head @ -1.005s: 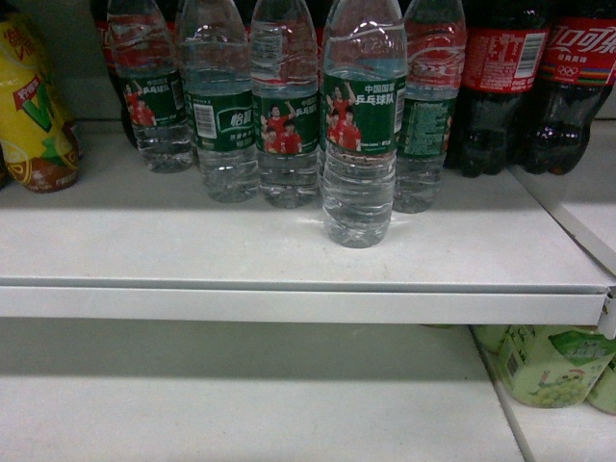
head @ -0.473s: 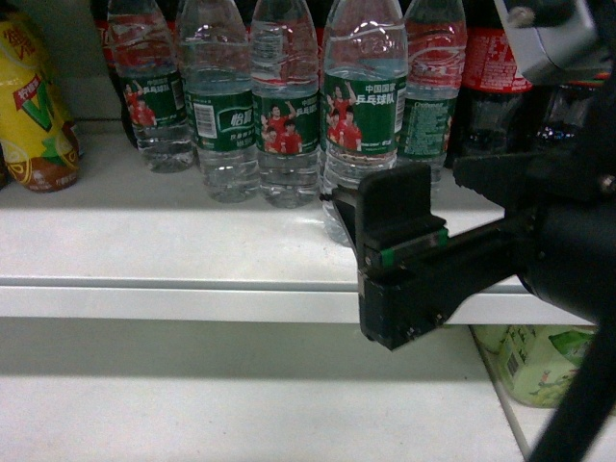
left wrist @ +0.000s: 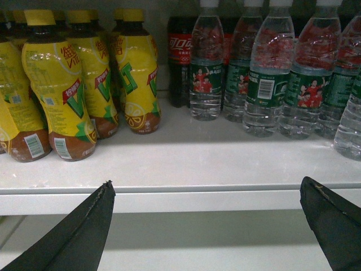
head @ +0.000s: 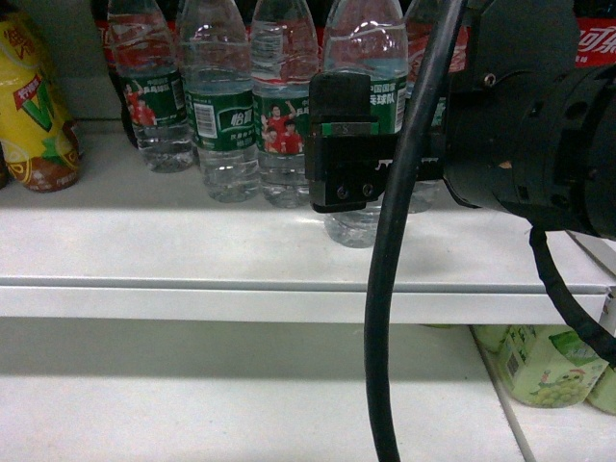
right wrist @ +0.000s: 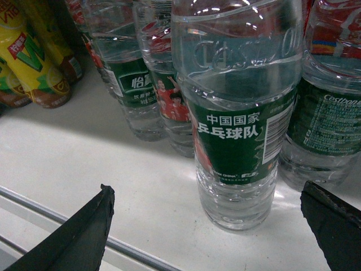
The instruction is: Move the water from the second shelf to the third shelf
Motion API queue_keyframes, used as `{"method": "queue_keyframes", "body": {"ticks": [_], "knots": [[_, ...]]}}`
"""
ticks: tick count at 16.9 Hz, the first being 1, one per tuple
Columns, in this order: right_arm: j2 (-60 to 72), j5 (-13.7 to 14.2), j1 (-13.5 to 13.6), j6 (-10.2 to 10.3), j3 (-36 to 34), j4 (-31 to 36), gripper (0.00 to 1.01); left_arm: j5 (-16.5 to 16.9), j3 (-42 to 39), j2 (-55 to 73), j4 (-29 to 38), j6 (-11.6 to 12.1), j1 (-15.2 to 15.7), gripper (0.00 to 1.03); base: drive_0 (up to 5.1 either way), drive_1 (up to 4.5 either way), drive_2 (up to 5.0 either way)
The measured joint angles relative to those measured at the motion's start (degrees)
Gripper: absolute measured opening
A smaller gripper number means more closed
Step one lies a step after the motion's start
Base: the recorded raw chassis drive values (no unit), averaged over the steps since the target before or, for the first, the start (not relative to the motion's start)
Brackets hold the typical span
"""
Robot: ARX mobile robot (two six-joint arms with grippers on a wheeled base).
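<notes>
- The right end effector [head: 339,144] hides the water bottle's [head: 364,115] middle at the frame centre.
- Bottle caps are cut off along the head view's top edge.

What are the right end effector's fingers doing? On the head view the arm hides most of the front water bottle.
Observer: The right wrist view shows the right end effector open, with one finger on each side of the front water bottle and neither touching it.
Operator: Is the bottle upright?
Observer: Yes. It stands on the shelf with its label facing the camera.
Operator: And the left arm?
Observer: The left end effector is open and empty, in front of the shelf edge, facing the yellow tea bottles.
</notes>
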Motion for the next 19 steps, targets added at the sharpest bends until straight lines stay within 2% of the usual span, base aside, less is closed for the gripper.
{"method": "queue_keyframes", "body": {"ticks": [3,7,11,17,19], "knots": [[2.6,1.9,0.5,1.1,4.0,-2.6,0.98,0.0,0.0,0.0,0.0,0.0,0.0,0.98,0.0,0.0,0.0],[7.5,6.8,1.2,1.1,9.0,-5.7,0.98,0.0,0.0,0.0,0.0,0.0,0.0,0.98,0.0,0.0,0.0],[10.2,10.1,1.2,1.1,13.2,-7.7,0.98,0.0,0.0,0.0,0.0,0.0,0.0,0.98,0.0,0.0,0.0],[13.2,13.3,1.1,1.0,18.3,-10.5,0.98,0.0,0.0,0.0,0.0,0.0,0.0,0.98,0.0,0.0,0.0],[13.2,13.8,0.8,1.3,18.8,-11.3,0.77,0.0,0.0,0.0,0.0,0.0,0.0,0.98,0.0,0.0,0.0]]}}
